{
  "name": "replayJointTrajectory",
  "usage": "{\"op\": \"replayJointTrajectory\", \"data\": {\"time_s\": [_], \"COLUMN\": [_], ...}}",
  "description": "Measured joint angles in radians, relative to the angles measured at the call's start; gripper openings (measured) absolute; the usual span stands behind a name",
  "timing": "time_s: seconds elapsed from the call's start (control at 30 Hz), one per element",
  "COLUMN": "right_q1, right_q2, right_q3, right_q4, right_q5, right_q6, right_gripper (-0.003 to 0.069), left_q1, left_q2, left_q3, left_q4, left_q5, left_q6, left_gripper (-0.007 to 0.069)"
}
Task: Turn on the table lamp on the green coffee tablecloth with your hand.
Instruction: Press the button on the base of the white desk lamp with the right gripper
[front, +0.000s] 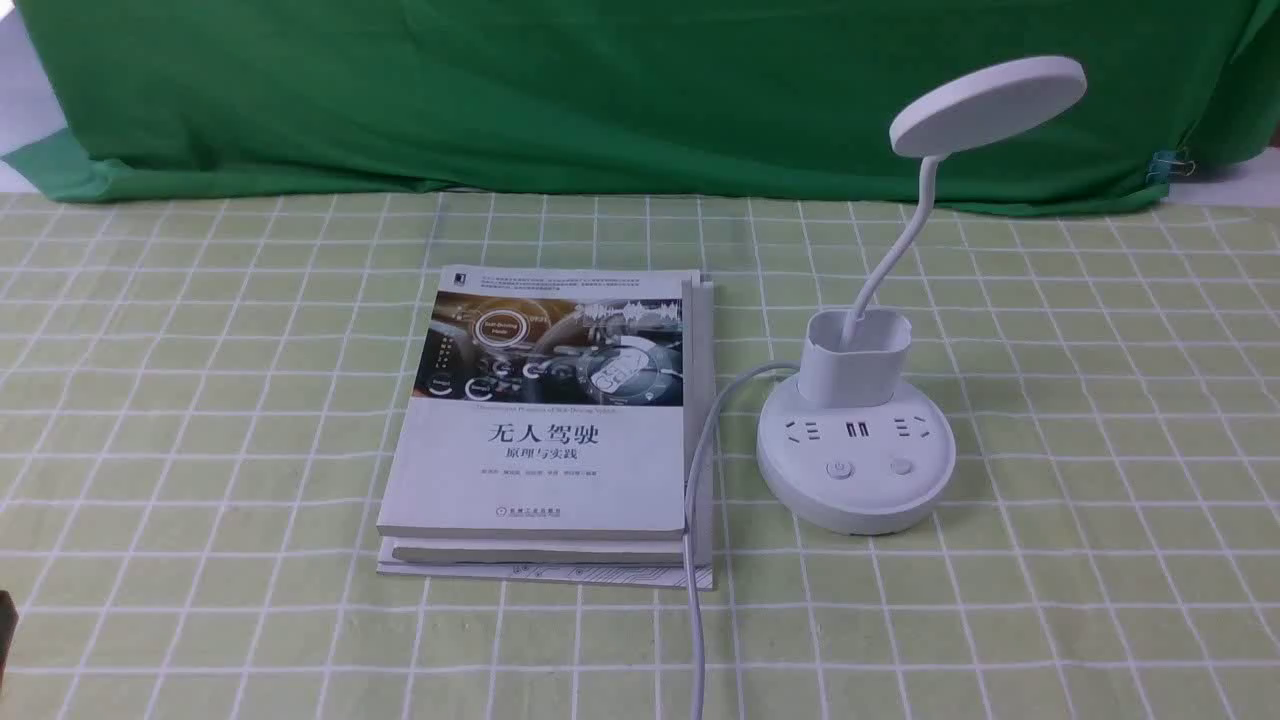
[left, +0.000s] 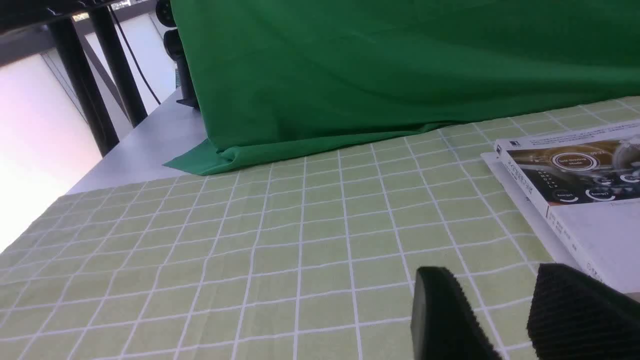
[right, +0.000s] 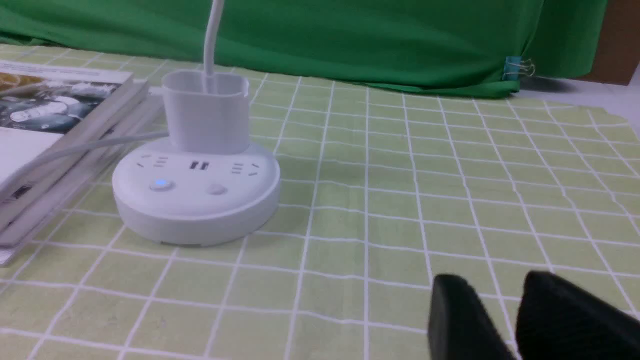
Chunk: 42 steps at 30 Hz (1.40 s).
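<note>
White plastic table lamp (front: 855, 440) stands beside stacked books (front: 545, 430) on the yellow-green checked tablecloth surface (front: 1100, 400). Both arms' jaws sit parted, empty. A press missing its small round button (right: 161, 184) could shove the base (right: 195, 210).

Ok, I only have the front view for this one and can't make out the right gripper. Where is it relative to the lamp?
Observer: The right wrist view shows the right gripper low over the green coffee tablecloth, apart from the table lamp, with its jaws open and empty.
Operator: Is either button on the base lit?
Observer: Yes. The power button glows blue, and the plain button beside it is unlit.
Operator: And the left gripper?
Observer: The left wrist view shows the left gripper open beside the book, holding nothing.
</note>
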Motion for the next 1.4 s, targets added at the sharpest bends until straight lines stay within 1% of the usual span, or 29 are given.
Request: {"op": "replayJointTrajectory", "data": {"time_s": [0.63, 0.8, 0.93, 1.17, 1.33, 1.4], "right_q1": [0.0, 0.0, 0.0, 0.0, 0.0, 0.0], "right_q2": [0.0, 0.0, 0.0, 0.0, 0.0, 0.0], "right_q3": [0.0, 0.0, 0.0, 0.0, 0.0, 0.0], "right_q4": [0.0, 0.0, 0.001, 0.001, 0.002, 0.003], "right_q5": [-0.023, -0.038, -0.061, -0.186, -0.229, -0.239], "right_q6": [0.007, 0.079, 0.17, 0.449, 0.53, 0.58], "right_gripper": [0.0239, 0.0239, 0.0239, 0.0239, 0.0235, 0.0232], "left_q1": [0.0, 0.0, 0.0, 0.0, 0.0, 0.0], "left_q2": [0.0, 0.0, 0.0, 0.0, 0.0, 0.0], "left_q3": [0.0, 0.0, 0.0, 0.0, 0.0, 0.0], "left_q4": [0.0, 0.0, 0.0, 0.0, 0.0, 0.0], "left_q5": [0.0, 0.0, 0.0, 0.0, 0.0, 0.0], "left_q6": [0.0, 0.0, -0.001, 0.0, 0.0, 0.0], "left_gripper": [0.0242, 0.0242, 0.0242, 0.0242, 0.0242, 0.0242]}}
